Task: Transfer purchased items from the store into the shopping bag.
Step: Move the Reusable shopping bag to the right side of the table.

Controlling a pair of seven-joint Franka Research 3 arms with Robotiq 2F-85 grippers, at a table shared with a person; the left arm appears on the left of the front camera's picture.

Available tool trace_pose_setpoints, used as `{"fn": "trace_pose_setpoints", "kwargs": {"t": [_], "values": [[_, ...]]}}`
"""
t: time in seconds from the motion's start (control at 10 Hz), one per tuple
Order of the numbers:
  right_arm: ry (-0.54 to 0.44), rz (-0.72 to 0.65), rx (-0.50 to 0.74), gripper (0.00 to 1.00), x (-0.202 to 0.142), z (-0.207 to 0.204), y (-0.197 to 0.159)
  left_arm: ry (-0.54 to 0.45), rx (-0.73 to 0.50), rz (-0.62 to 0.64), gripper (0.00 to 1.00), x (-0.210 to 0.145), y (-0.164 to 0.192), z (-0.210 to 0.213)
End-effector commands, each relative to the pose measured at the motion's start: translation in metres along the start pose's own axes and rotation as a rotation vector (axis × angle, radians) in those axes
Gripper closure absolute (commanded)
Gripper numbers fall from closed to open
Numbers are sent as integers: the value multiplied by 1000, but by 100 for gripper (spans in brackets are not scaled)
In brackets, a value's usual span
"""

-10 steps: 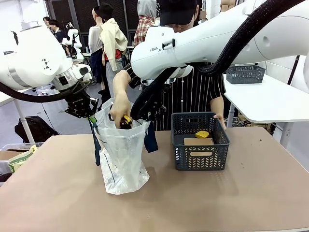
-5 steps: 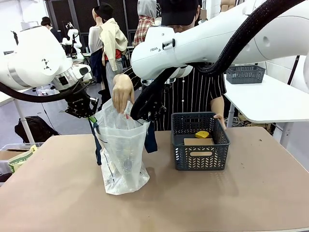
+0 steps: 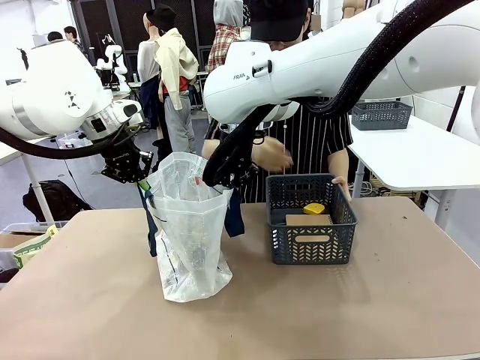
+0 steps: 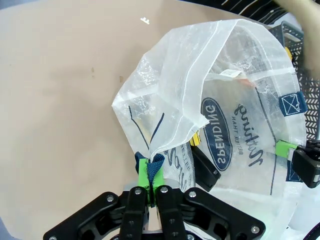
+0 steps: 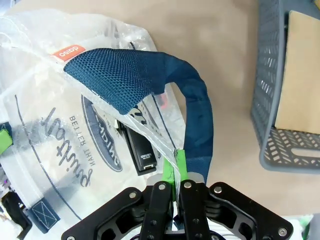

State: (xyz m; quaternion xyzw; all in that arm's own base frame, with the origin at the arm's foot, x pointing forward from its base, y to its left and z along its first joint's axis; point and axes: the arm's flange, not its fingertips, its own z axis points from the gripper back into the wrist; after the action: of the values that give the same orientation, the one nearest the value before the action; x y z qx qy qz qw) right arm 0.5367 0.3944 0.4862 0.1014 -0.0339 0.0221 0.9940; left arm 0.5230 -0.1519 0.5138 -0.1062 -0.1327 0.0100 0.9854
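Where the bare tan worktop (image 3: 82, 300) fills the lower frame, the shopping bag (image 3: 191, 247) stands left of centre, translucent white with navy handles. The left jaws pinch one rim edge and the right jaws pinch the opposite one by a handle. To its right, a grey basket (image 3: 311, 240) holds purchased items (image 3: 313, 208). A person's hand (image 3: 271, 156) hovers behind, with a white table (image 3: 420, 157) at far right.

Front view looks across the table (image 3: 390, 300); both wrist views share the shopping bag (image 4: 235, 145), close from above.
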Motion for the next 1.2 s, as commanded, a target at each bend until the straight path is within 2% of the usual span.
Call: {"fn": "trace_pose_setpoints", "kwargs": {"t": [0.0,1.1], "values": [[9,-7,5,100,-1,-2,-2,-1,-1,-1,100,0,0,1],[9,-7,5,100,-1,-2,-2,-1,-1,-1,100,0,0,1]]}}
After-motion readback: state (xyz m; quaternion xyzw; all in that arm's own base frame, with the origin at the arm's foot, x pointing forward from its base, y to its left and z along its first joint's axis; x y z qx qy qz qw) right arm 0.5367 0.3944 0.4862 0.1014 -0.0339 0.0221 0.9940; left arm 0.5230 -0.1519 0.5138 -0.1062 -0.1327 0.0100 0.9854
